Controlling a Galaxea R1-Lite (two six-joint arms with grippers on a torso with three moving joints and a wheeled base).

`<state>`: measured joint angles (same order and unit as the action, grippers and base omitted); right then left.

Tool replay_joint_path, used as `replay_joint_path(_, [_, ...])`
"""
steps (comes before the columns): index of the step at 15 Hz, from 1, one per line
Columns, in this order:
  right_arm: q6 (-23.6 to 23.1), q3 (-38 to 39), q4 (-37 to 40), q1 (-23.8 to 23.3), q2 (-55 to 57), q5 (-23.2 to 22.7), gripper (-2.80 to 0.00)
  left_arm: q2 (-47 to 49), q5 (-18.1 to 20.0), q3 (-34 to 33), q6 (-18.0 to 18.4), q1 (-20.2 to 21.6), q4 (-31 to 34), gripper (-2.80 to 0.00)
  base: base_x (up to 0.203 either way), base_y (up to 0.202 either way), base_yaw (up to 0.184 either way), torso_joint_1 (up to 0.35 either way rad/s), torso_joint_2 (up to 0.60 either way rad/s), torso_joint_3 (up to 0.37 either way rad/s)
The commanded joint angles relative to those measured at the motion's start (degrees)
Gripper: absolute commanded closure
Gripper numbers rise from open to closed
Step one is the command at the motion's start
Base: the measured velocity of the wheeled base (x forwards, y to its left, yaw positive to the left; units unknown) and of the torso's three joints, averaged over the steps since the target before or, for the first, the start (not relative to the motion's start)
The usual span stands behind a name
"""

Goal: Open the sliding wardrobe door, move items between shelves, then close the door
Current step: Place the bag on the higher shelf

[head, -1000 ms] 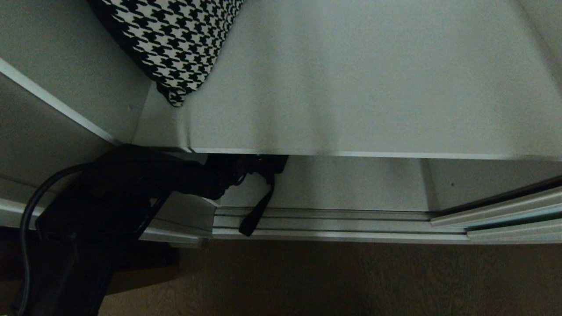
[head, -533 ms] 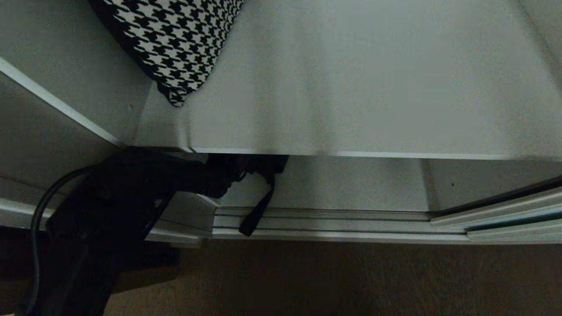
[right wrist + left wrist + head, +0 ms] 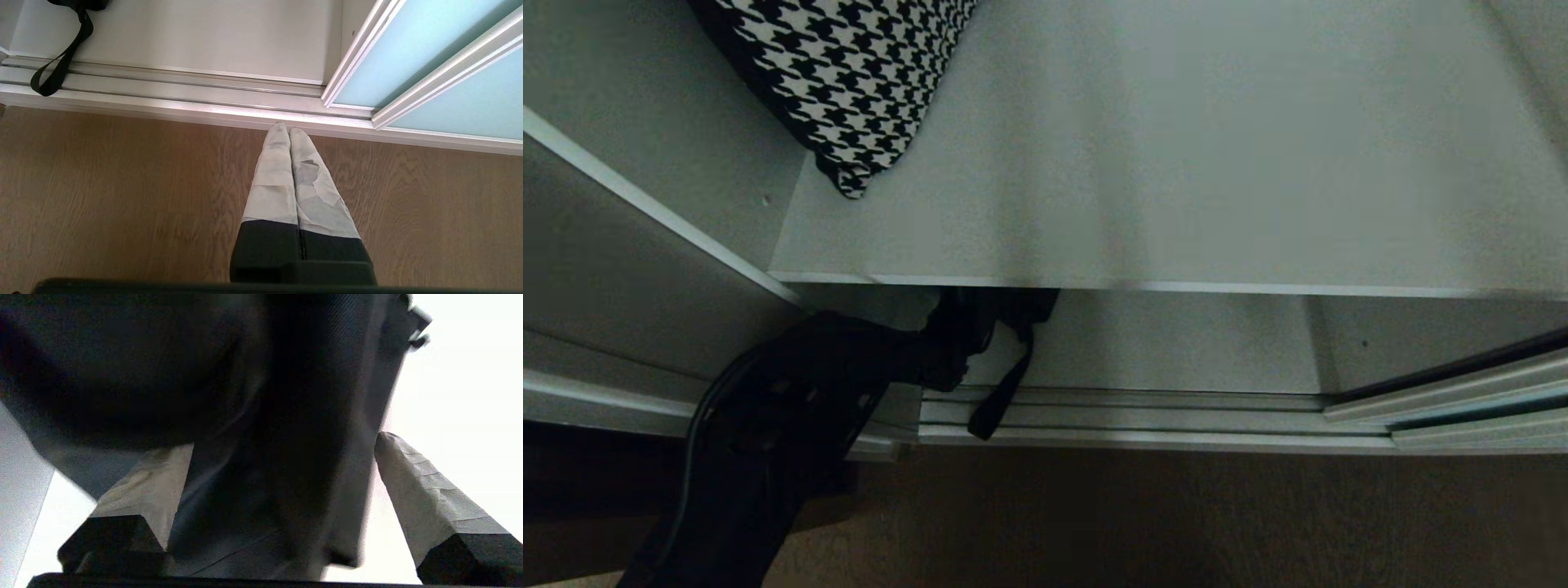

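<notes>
A home bedroom: sliding wardrobe door (image 3: 429, 61), shelves (image 3: 1176, 204), wood floor (image 3: 122, 196).

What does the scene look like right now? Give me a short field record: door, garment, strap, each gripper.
door: sliding wardrobe door slid aside, opening clear
garment: black garment on the lower shelf, under the upper shelf
strap: strap hangs over the door track
left gripper: left gripper open, fingers either side of the garment
right gripper: right gripper shut, empty, above the floor
other: houndstooth cushion on upper shelf

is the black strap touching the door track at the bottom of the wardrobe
Touching. In the right wrist view the strap hangs off the lower shelf and its loop lies on the track.
</notes>
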<state>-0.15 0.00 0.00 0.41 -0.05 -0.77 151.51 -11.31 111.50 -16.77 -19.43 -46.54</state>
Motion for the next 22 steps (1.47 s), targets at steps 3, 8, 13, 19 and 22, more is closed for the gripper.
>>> replay_joint_path(3, [0.0,0.0,0.0,0.0,-0.1,0.0,0.00,3.4,0.8,0.0,2.3,0.4,-5.4,-2.80,0.000,0.000,0.000,0.000,0.00,0.000])
replay_joint_path(8, [0.0,0.0,0.0,0.0,-0.1,0.0,0.00,4.8,0.8,0.1,2.8,0.8,-6.2,0.00,0.000,0.000,0.000,0.000,0.00,0.000])
replay_joint_path(13, [0.0,0.0,0.0,0.0,-0.1,0.0,0.00,4.8,0.9,0.2,3.0,0.9,-6.4,0.00,0.000,0.000,0.000,0.000,0.00,0.000])
replay_joint_path(19, [0.0,0.0,0.0,0.0,-0.1,0.0,0.00,4.5,2.2,0.1,2.6,0.8,-6.3,0.00,0.000,0.000,0.000,0.000,0.00,0.000])
replay_joint_path(22, [0.0,0.0,0.0,0.0,-0.1,0.0,0.00,2.3,1.5,-0.1,1.6,0.2,-4.3,0.00,0.000,0.000,0.000,0.000,0.00,0.000])
